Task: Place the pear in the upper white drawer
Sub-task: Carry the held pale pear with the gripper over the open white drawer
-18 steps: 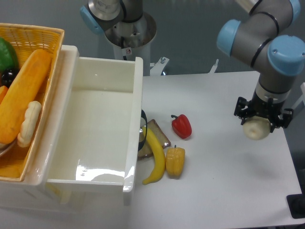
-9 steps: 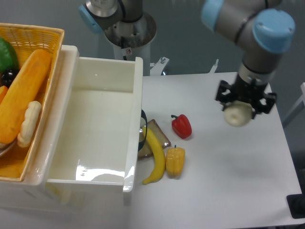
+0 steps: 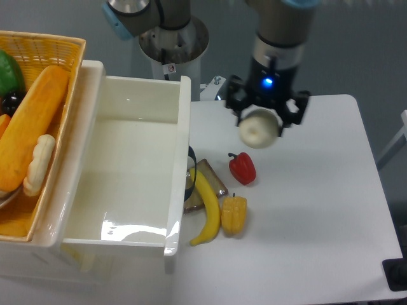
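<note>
Overhead, the fixed camera shows the gripper (image 3: 260, 121) hanging in the air with its jaws clamped on the pear (image 3: 259, 129), a pale cream, roundish fruit held clear of the white table (image 3: 318, 222). Taking the red pepper (image 3: 242, 168) as the landmark, the pear sits above and slightly to the right of it in the picture, off the table surface, with a blue light glowing on the wrist just over the fruit. Below the red pepper and a little to its left lies a yellow pepper (image 3: 233, 215), and touching that pepper's left side is a banana (image 3: 208, 210), curved and running down the picture. Left of the red pepper, partly under the banana's upper end, lies a flat brown slice (image 3: 212, 180), perhaps bread. Farther left of the red pepper stands the upper white drawer (image 3: 133, 171), pulled open, its glossy inside bare, with a black handle (image 3: 191, 173) on its front wall facing the banana. Beyond the drawer, at the far left, a wicker basket (image 3: 44, 47) holds a long orange loaf (image 3: 28, 127), a knobbly cream piece (image 3: 38, 164) and a green item (image 3: 10, 71).
</note>
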